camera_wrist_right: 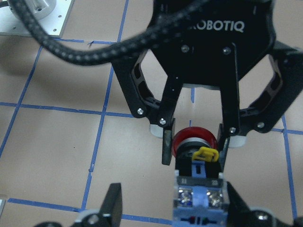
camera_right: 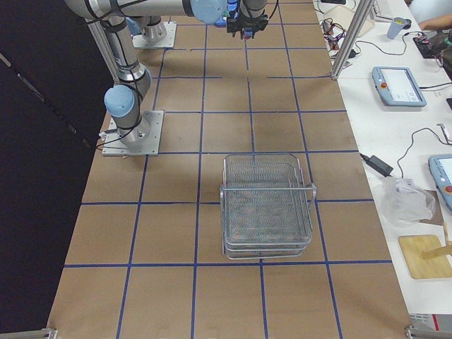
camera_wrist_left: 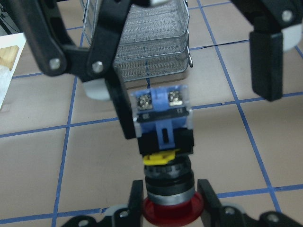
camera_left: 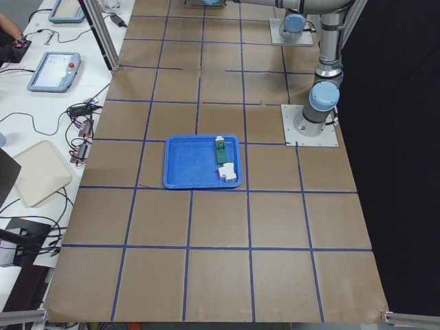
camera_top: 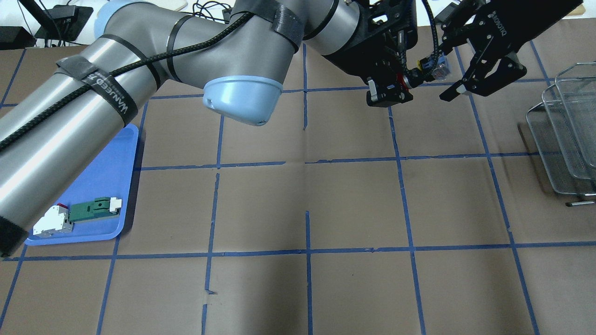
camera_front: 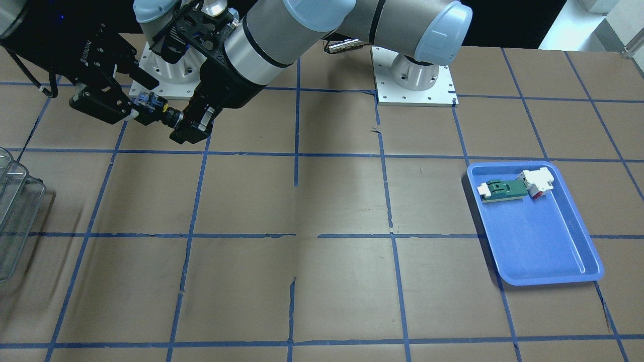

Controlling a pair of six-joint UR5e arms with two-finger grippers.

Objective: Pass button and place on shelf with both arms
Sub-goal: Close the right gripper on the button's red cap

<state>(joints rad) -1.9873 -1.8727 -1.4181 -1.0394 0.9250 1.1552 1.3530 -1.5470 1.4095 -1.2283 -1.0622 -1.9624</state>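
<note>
1. Your left gripper (camera_wrist_left: 170, 196) pinches the button (camera_wrist_left: 163, 137) by its red cap, above the table (camera_top: 354, 200).
2. Your right gripper (camera_top: 444, 70) gapes wide, straddling the button's blue end.
3. The shelf (camera_right: 268, 205) stands apart.

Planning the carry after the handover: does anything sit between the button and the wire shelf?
Nothing visible. The left claw grips the button by its red cap, inside the open right claw; from there to the shelf only bare taped table shows. The blue tray lies on the far side.
</note>
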